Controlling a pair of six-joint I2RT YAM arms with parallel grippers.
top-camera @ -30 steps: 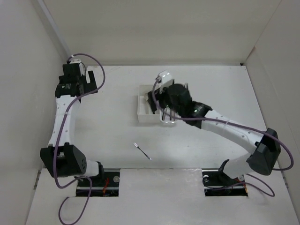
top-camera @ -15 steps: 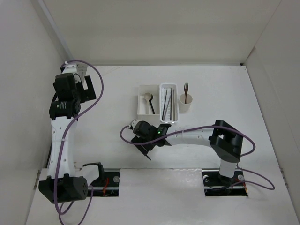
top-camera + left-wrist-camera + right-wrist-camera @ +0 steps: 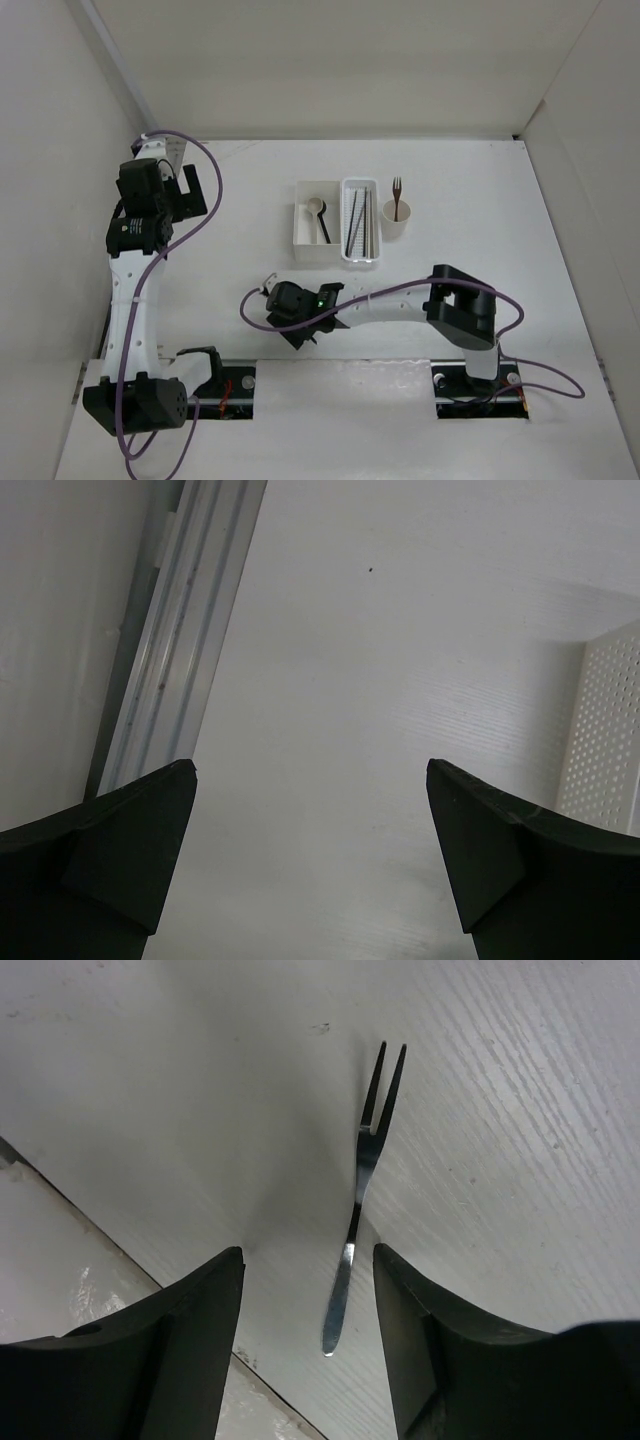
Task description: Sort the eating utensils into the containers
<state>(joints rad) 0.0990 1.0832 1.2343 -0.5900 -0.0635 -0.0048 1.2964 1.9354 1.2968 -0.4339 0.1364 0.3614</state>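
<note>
Tabletop (image 3: pixel 240 270) white, walls (image 3: pixel 330 70) pale, fork (image 3: pixel 362 1180) near edge

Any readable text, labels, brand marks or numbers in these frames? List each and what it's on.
None readable.
No print on the white square box, perforated tray, beige cup or silver fork.
Faint pale marks on the left arm's black wrist housing: too small to read.

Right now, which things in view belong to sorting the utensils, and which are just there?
Part of the job: silver fork on the table, below the right hand; pale spoon and black spoon in the box; chopsticks in the tray; brown fork in the cup.
Just there: purple cables; arm mounts.
</note>
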